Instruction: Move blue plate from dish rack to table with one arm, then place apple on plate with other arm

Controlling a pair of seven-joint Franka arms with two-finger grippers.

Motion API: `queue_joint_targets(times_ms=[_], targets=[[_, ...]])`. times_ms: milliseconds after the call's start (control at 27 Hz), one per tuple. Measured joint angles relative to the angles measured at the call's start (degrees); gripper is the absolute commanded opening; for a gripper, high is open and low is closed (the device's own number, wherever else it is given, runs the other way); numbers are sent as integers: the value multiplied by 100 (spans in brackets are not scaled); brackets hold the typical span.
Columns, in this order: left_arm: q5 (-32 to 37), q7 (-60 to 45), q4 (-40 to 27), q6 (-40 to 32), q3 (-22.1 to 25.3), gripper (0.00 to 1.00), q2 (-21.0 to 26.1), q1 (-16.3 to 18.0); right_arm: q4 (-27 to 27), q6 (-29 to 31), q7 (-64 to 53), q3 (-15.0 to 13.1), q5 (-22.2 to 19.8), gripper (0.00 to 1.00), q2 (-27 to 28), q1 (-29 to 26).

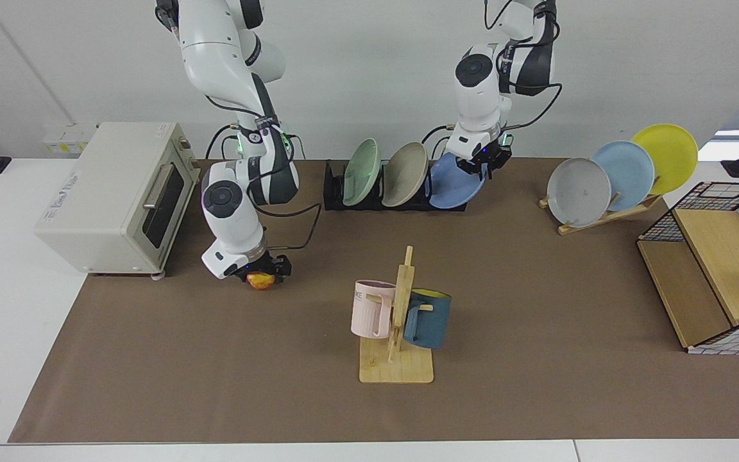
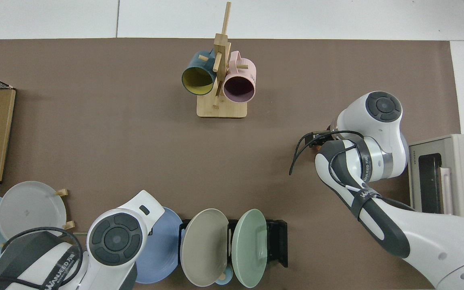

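The blue plate [image 1: 451,185] [image 2: 160,250] leans in the end slot of the black dish rack [image 1: 334,192] [image 2: 279,242], beside a beige and a green plate. My left gripper [image 1: 484,160] is closing on the plate's upper rim; the arm hides it in the top view. The apple [image 1: 260,281], red with yellow, sits on the brown mat of the table [image 1: 536,333] near the toaster oven. Directly over it, my right gripper [image 1: 260,272] [image 2: 316,139] is low and open, a finger on either side. The arm almost hides the apple in the top view.
A cream toaster oven [image 1: 113,199] stands close beside the right arm. A wooden mug tree [image 1: 398,321] with a pink and a teal mug stands mid-mat. A wooden stand [image 1: 607,215] holds grey, pale blue and yellow plates. A wire basket with wooden shelves [image 1: 716,269] is beyond it.
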Motion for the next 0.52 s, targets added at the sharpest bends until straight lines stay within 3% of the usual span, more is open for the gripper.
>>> queue_joint_targets(times_ms=[37,148,185,222,296,519], targets=[[0,2,0,0,0,17,0,-5,-4,2,0,0,0,88,0,0],[0,3,0,0,0,7,0,-19,-8,5,0,0,0,38,0,0],[0,3,0,0,0,0,0,-21,-8,5,0,0,0,26,0,0],[0,3,0,0,0,0,0,-21,-8,5,0,0,0,17,0,0],[0,62,-1,-36,0,0,-1,-21,-8,5,0,0,0,9,0,0],[1,153,32,-83,-5,0,0,-46,-12,5,0,1,0,8,0,58]])
